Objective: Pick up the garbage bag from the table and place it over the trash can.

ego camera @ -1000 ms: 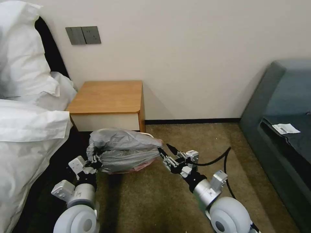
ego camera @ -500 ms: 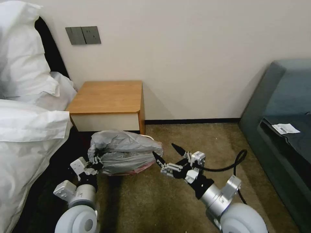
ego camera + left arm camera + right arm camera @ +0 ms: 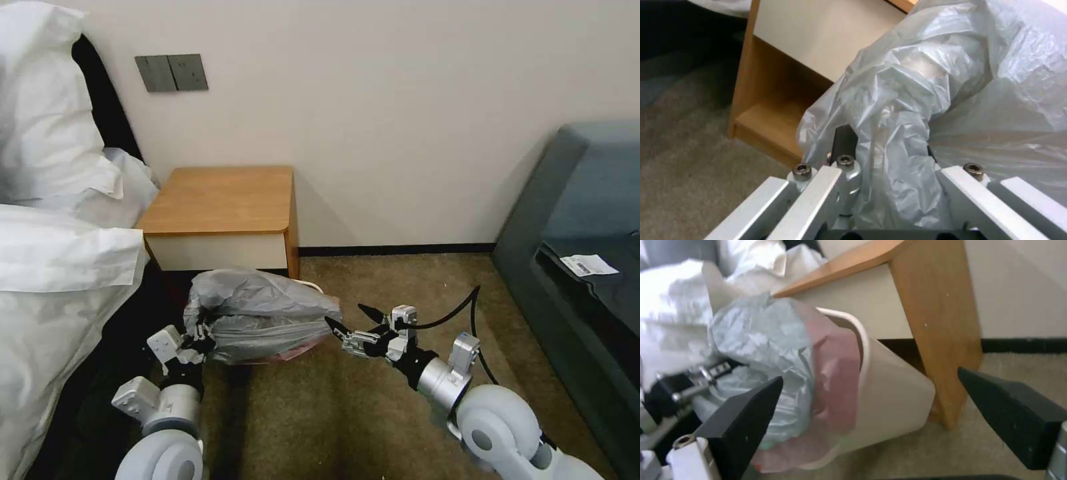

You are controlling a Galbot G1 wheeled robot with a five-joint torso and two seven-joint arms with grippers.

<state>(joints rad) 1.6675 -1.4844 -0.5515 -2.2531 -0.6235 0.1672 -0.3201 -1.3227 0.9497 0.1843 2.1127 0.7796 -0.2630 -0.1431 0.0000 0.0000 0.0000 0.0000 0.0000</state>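
The grey crinkly garbage bag (image 3: pixel 260 310) lies draped over the trash can, in front of the wooden table (image 3: pixel 220 200). A bit of the can's cream rim (image 3: pixel 311 286) peeks out at the bag's far right. My left gripper (image 3: pixel 200 333) is shut on the bag's bunched left end; the left wrist view shows the plastic (image 3: pixel 907 100) gathered in that gripper (image 3: pixel 887 150). My right gripper (image 3: pixel 343 315) stands open just right of the bag, holding nothing. In the right wrist view its open fingers (image 3: pixel 869 376) frame the trash can (image 3: pixel 893 396), with the bag (image 3: pixel 760 340) over its mouth and a pink tint showing through.
White bedding (image 3: pixel 60 253) rises close on the left. A dark grey sofa (image 3: pixel 587 267) with a paper slip (image 3: pixel 588 265) stands at the right. Brown carpet (image 3: pixel 333 413) lies open in front of the bin. Wall switches (image 3: pixel 171 72) hang above the table.
My right gripper, at the bag's right end a second ago, has opened wider and stayed close to it. The bag is about as high as before. The left gripper keeps its hold.
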